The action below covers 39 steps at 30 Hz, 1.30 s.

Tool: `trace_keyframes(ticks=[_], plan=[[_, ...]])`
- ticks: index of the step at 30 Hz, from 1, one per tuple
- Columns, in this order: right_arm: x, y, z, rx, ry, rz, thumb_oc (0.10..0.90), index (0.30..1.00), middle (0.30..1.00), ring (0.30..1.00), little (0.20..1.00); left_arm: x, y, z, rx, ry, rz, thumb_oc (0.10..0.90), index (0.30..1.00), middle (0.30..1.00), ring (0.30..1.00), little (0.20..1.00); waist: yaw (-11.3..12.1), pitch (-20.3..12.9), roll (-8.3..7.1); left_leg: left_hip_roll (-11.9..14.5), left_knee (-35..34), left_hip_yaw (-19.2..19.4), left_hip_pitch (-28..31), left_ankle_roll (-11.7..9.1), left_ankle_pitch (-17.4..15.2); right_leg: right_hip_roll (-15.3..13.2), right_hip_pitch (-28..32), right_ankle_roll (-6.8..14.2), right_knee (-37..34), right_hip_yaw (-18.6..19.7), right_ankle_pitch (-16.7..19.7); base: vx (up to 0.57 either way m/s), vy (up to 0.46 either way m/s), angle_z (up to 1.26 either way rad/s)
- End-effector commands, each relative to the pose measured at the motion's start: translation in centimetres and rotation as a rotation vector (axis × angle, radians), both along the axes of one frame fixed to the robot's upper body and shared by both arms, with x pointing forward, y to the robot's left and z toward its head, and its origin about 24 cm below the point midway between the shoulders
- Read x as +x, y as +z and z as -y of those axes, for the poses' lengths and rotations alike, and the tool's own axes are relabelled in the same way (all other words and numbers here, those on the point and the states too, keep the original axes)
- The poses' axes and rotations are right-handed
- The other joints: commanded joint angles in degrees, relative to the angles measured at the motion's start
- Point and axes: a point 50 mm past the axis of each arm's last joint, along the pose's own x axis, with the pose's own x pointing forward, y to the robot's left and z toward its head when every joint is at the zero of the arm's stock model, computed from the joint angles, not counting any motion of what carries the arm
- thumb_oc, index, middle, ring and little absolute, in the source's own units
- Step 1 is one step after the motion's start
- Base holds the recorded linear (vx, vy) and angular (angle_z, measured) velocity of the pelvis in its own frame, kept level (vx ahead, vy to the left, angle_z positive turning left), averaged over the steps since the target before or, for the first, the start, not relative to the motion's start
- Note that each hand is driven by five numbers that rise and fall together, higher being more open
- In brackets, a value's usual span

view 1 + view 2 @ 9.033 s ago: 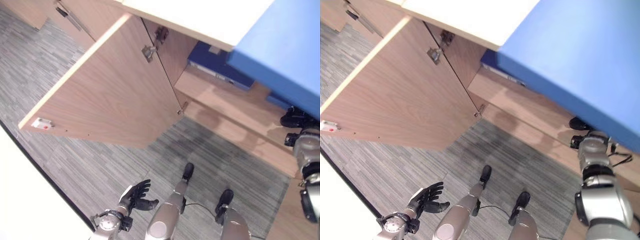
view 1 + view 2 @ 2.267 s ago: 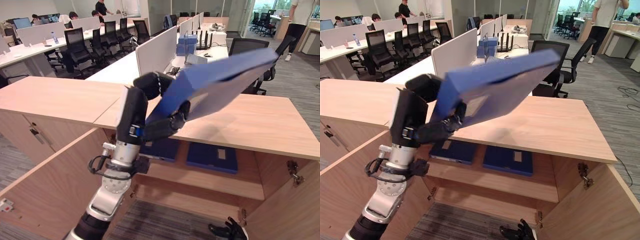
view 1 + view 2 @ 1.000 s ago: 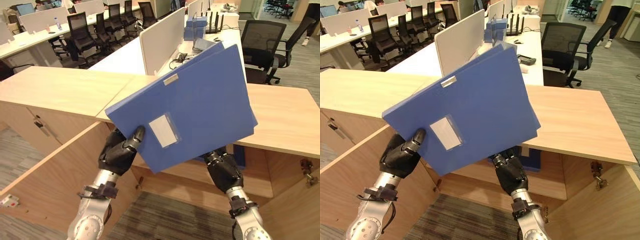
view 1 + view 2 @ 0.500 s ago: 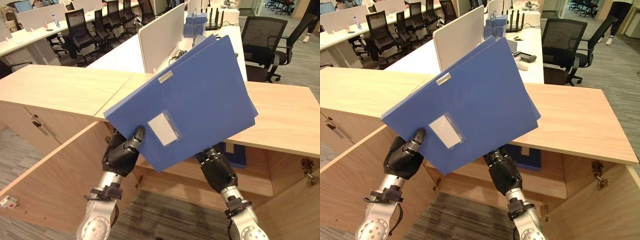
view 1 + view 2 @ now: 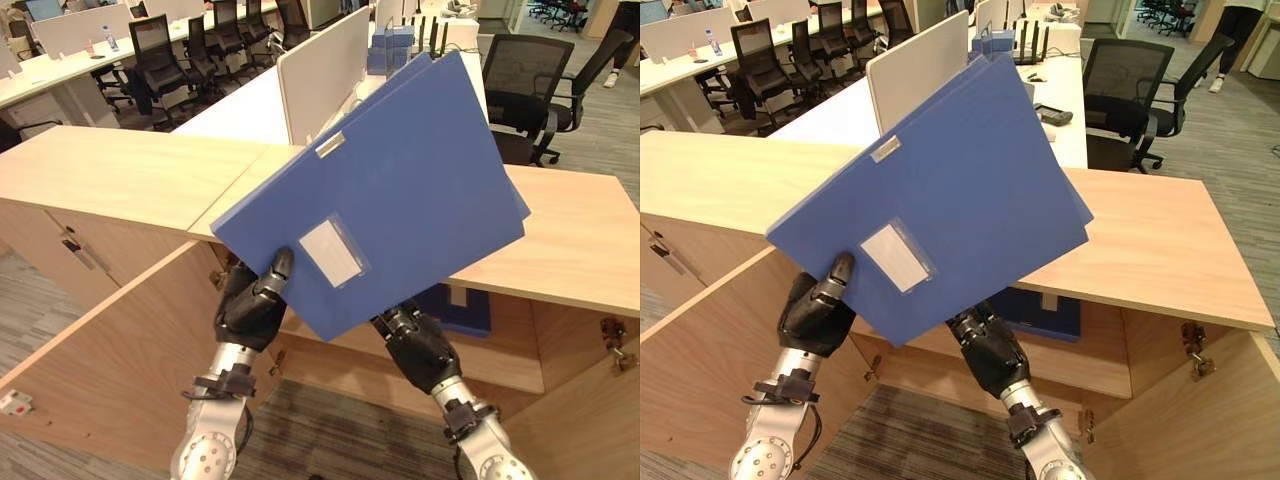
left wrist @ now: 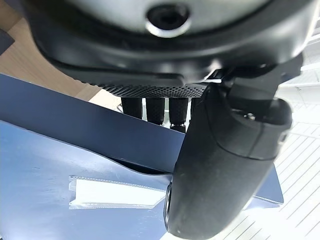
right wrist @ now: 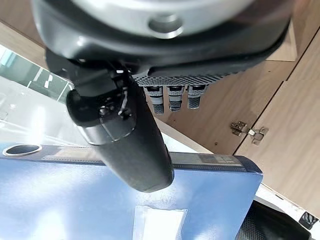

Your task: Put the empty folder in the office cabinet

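Office cabinet [image 5: 560,250] in front of me, both doors swung wide, left door [image 5: 110,340] open toward me so the inner shelf [image 5: 500,365] is reachable. Its top is bare along the front edge, which gives me room to swing the load down past it.

Blue folder [image 5: 400,190] is up in the air, above the cabinet's front edge, tilted with one corner high and its label pocket [image 5: 333,250] facing me. I hold it in my left hand only, the right open at its low edge, so it can be turned flat before it goes in, I judge.

Another blue folder [image 5: 1040,312] already lies flat on the shelf, toward the middle; I guess mine goes beside or on top of it, so the tilt has to come out first.

My left hand [image 5: 252,305] grips the lower left corner, thumb pressed on the front cover, fingers curled behind. My right hand [image 5: 985,352] sits under the bottom edge, thumb on the cover in its wrist view, fingers behind, open, not clamped on the folder.

Not in the cabinet yet.
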Motion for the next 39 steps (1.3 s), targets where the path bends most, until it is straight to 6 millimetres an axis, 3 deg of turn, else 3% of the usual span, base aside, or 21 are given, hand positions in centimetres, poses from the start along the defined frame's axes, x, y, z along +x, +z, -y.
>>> trace_keyframes(ticks=[1, 13, 25, 32, 39], plan=[[2.2, 5.7, -2.6, 0.094, 0.12, 0.347, 0.8, 0.9, 0.9, 0.9, 0.9, 1.7, 6.2, -0.2, -0.076, 0.043, 0.333, 0.4, 0.3, 0.3, 0.3, 0.3, 0.6, -2.8, -1.92, 0.5, -0.4, 0.2, 5.1, -0.6, -5.8, -2.0, -3.5, 3.0, 1.7, 2.5, 3.1, 0.0, 0.0, 0.0], [2.5, 6.2, -2.5, 0.074, 0.131, 0.379, 0.8, 0.9, 0.9, 0.9, 0.9, 1.9, 6.3, -1.0, -0.064, 0.098, 0.341, 0.4, 0.3, 0.3, 0.3, 0.3, 0.7, -2.8, -1.95, 0.4, -0.4, 0.2, 5.0, -0.7, -5.8, -2.0, -3.6, 3.1, 1.7, 2.4, 3.3, 0.0, 0.0, 0.0], [3.1, 10.0, -1.2, 0.089, 0.057, 0.556, 0.8, 0.9, 0.9, 0.9, 0.9, 1.7, 5.3, -2.6, 0.04, 0.18, 0.304, 0.4, 0.3, 0.3, 0.3, 0.3, 0.8, -3.1, -1.82, 0.4, -0.4, 0.8, 4.8, -0.6, -5.8, -2.4, -3.7, 3.3, 0.6, 2.8, 4.2, 0.0, 0.0, 0.0], [3.3, 11.9, -0.9, 0.087, 0.02, 0.645, 0.8, 0.9, 0.9, 0.9, 0.9, 1.8, 4.9, -2.1, 0.059, 0.159, 0.281, 0.4, 0.3, 0.3, 0.3, 0.3, 0.8, -3.1, -1.79, 0.2, -0.4, 0.8, 4.6, -0.5, -5.9, -2.6, -3.7, 3.4, 0.4, 3.0, 4.3, 0.0, 0.0, 0.0], [3.7, 13.0, -1.1, 0.095, -0.014, 0.683, 0.8, 0.9, 0.9, 0.9, 0.9, 1.6, 4.5, -0.3, 0.031, 0.059, 0.26, 0.4, 0.3, 0.3, 0.3, 0.3, 0.9, -3.0, -1.94, 0.0, -0.4, 0.8, 4.6, -0.2, -6.1, -2.7, -3.7, 3.4, 0.3, 3.4, 4.5, 0.0, 0.0, 0.0]])
